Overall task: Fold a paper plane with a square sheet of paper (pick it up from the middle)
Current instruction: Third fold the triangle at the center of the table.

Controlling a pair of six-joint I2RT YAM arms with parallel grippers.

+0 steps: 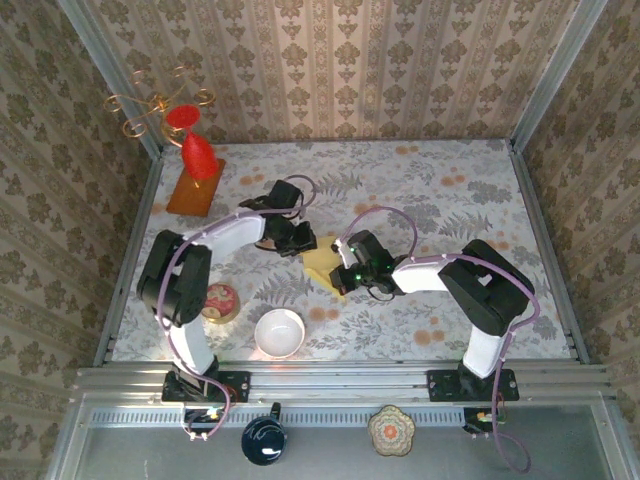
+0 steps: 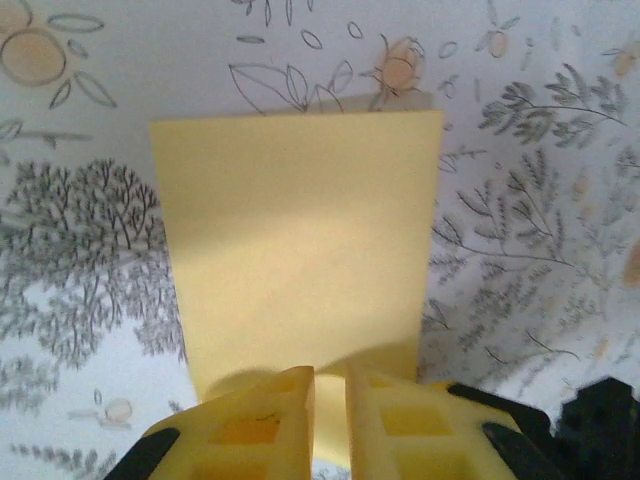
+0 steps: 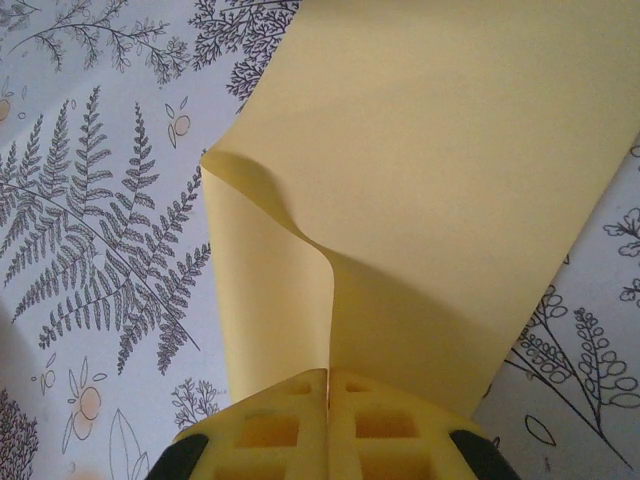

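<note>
The pale yellow sheet of paper (image 1: 320, 262) lies on the floral tablecloth between the two arms. In the left wrist view it (image 2: 300, 230) reaches away from the fingers as a flat rectangle. My left gripper (image 2: 330, 375) stands at its near edge, jaws a narrow gap apart, with paper showing through the gap. My right gripper (image 3: 328, 375) is shut on a raised ridge of the sheet (image 3: 450, 150), which curls up into the pinch. From above, the left gripper (image 1: 298, 243) and the right gripper (image 1: 345, 272) sit at opposite sides of the paper. A paper plane is out of view.
A white bowl (image 1: 279, 332) and a small red patterned bowl (image 1: 218, 301) sit near the front left. A red vase stands on an orange-brown board (image 1: 195, 190) at the back left, beside a gold candle holder (image 1: 160, 105). Wallpapered walls close in the table.
</note>
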